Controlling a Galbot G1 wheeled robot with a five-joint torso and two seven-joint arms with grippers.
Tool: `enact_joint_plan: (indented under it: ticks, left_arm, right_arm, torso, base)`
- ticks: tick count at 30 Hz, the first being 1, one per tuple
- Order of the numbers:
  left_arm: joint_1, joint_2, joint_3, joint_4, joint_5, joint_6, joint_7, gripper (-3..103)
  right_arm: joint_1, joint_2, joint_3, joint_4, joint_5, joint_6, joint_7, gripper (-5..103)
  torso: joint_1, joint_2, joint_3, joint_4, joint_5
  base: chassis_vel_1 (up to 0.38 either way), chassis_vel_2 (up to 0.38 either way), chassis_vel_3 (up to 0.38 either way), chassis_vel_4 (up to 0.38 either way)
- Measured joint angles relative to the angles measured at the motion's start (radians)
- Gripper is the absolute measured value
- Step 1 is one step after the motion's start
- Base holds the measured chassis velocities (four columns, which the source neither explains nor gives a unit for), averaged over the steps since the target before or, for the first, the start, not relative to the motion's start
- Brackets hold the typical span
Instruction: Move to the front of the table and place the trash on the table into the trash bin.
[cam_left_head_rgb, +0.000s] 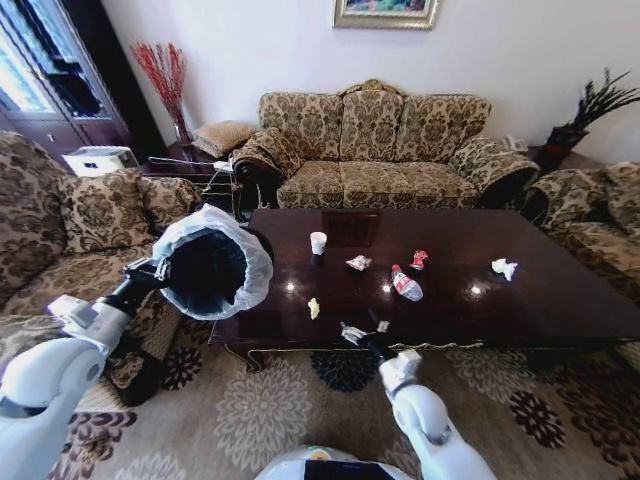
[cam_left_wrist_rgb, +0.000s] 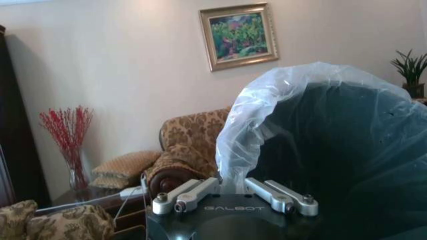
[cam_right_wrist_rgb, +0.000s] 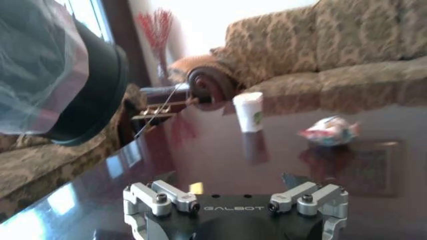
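Patterned sofas (cam_left_head_rgb: 375, 140) ring the room on three sides, with a floral carpet (cam_left_head_rgb: 270, 410) underfoot and a framed painting (cam_left_wrist_rgb: 239, 35) on the far wall. We stand at the near edge of the table (cam_left_head_rgb: 540, 300), its dark glossy top running left to right across the middle of the head view.

Trash lies scattered on the table. We note a white paper cup (cam_left_head_rgb: 318, 243) upright toward the far left, with a red-white wrapper (cam_left_head_rgb: 358, 263) just right of and nearer than it. A clear bottle (cam_left_head_rgb: 406, 284) with a red label lies on its side near the centre, a small red scrap (cam_left_head_rgb: 419, 259) just beyond it. A crumpled tissue (cam_left_head_rgb: 505, 268) sits well to the right. A small yellow scrap (cam_left_head_rgb: 313, 308) lies close to the near left edge.

Our left gripper (cam_left_wrist_rgb: 235, 194) holds the trash bin (cam_left_head_rgb: 208, 268) by its rim, fingers closed on the bag-lined edge. The bin is lifted and tipped at the table's left end, its mouth turned toward us, the white liner folded over the rim.

Our right gripper (cam_left_head_rgb: 362, 333) hovers just over the near edge of the table, fingers spread wide with nothing between them. It sits right of the yellow scrap and apart from it. In the right wrist view the cup (cam_right_wrist_rgb: 250, 112) and wrapper (cam_right_wrist_rgb: 329, 131) lie farther off.
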Motion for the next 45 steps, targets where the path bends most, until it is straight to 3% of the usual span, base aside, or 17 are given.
enact_joint_plan:
  ticks: [5,11,18,24,26,30,31,33,35,38,42,45]
  left_arm:
    - [0.000,0.004,0.003,-0.004,0.000,0.006,-0.001,2]
    - [0.001,0.005,0.012,-0.009,0.001,0.008,-0.001,2]
    - [0.008,0.006,0.013,-0.022,0.001,0.009,-0.001,2]
    - [0.009,0.010,0.010,-0.031,-0.003,0.015,-0.001,2]
    - [0.009,0.010,0.010,-0.031,-0.004,0.015,-0.002,2]
    - [0.011,0.009,0.008,-0.032,-0.007,0.015,-0.004,2]
    - [0.011,0.009,0.008,-0.032,-0.007,0.015,-0.004,2]
    - [0.014,0.009,0.005,-0.033,-0.008,0.015,-0.004,2]
    - [0.014,0.009,0.005,-0.034,-0.010,0.015,-0.005,2]
    - [0.014,0.013,0.002,-0.041,-0.019,0.015,-0.008,2]
    - [0.015,0.017,-0.003,-0.041,-0.024,0.015,-0.011,2]
    - [0.025,0.028,-0.019,-0.047,-0.035,0.015,-0.018,2]
  right_arm:
    - [0.111,0.033,-0.092,-0.103,-0.001,-0.017,0.029,100]
    - [0.195,0.061,-0.171,-0.204,0.014,-0.021,0.069,100]
    - [0.242,0.089,-0.202,-0.279,0.044,-0.020,0.089,97]
    - [0.269,0.120,-0.219,-0.325,0.036,-0.027,0.114,79]
    - [0.271,0.123,-0.220,-0.332,0.034,-0.026,0.114,79]
    - [0.269,0.135,-0.222,-0.357,0.028,-0.018,0.109,57]
    - [0.269,0.135,-0.222,-0.357,0.028,-0.018,0.109,57]
    - [0.263,0.136,-0.220,-0.358,0.025,-0.017,0.106,46]
    - [0.260,0.136,-0.219,-0.358,0.025,-0.016,0.106,46]
    - [0.247,0.128,-0.216,-0.345,0.026,-0.015,0.104,30]
    - [0.236,0.113,-0.214,-0.334,0.026,-0.009,0.096,19]
    - [0.211,0.085,-0.201,-0.312,0.026,0.012,0.082,3]
  torso:
    - [0.000,0.000,0.000,0.0007,-0.0005]
    - [0.000,0.000,0.000,-0.0002,0.0000]
    - [0.000,0.000,0.000,0.0001,-0.0002]
    - [0.000,0.000,0.000,0.0000,-0.0002]
    - [0.000,0.000,0.000,0.0001,-0.0002]
    - [0.000,0.000,0.000,0.0000,-0.0002]
    - [0.000,0.000,0.000,0.0000,-0.0002]
    - [0.000,0.000,0.000,0.0000,-0.0002]
    - [0.000,0.000,0.000,0.0000,-0.0001]
    - [0.000,0.000,0.000,0.0001,0.0000]
    - [0.000,0.000,0.000,0.0001,0.0000]
    - [0.000,0.000,0.000,0.0002,0.0000]
  base:
    - [0.000,0.000,0.000,0.000]
    - [0.000,0.000,0.000,0.000]
    - [0.000,0.000,0.000,0.000]
    - [0.000,0.000,0.000,0.000]
    - [0.000,0.000,0.000,0.000]
    - [0.000,0.000,0.000,0.000]
    - [0.000,0.000,0.000,0.000]
    - [0.000,0.000,0.000,0.000]
    - [0.000,0.000,0.000,0.000]
    - [0.000,0.000,0.000,0.000]
    - [0.000,0.000,0.000,0.000]
    - [0.000,0.000,0.000,0.000]
